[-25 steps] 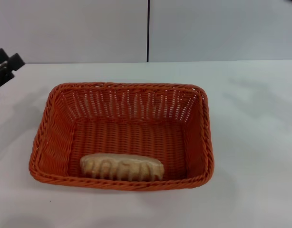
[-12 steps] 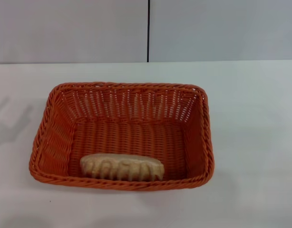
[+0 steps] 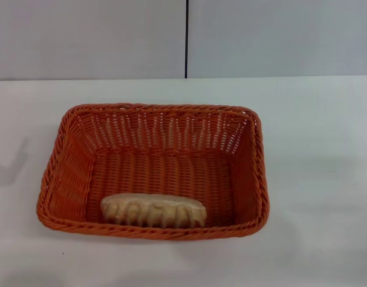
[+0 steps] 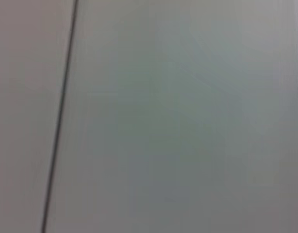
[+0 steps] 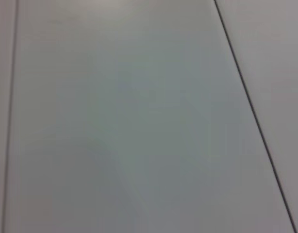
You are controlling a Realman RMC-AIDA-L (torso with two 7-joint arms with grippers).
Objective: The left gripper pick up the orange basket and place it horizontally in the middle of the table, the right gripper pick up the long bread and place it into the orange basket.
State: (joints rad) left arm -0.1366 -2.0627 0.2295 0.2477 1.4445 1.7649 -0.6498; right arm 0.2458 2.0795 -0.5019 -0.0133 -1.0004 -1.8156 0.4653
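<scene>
White surface (image 3: 327,149), orange basket (image 3: 70,161) mid-frame, long bread (image 3: 153,210) inside.
Left end effector open, right one doesn't show, state unknown; bread hugs the lower wall, so nudging could tip it.

Bare lab or test-room setup, plain white tabletop (image 3: 315,149), grey panelled wall (image 3: 279,36) along its far edge, dark vertical seam (image 3: 186,39) between panels, no furnishings

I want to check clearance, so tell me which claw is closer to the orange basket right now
Cannot say left or right: the right claw doesn't show in any view. The orange basket sits on the table holding the long bread, with nothing near it.
</scene>
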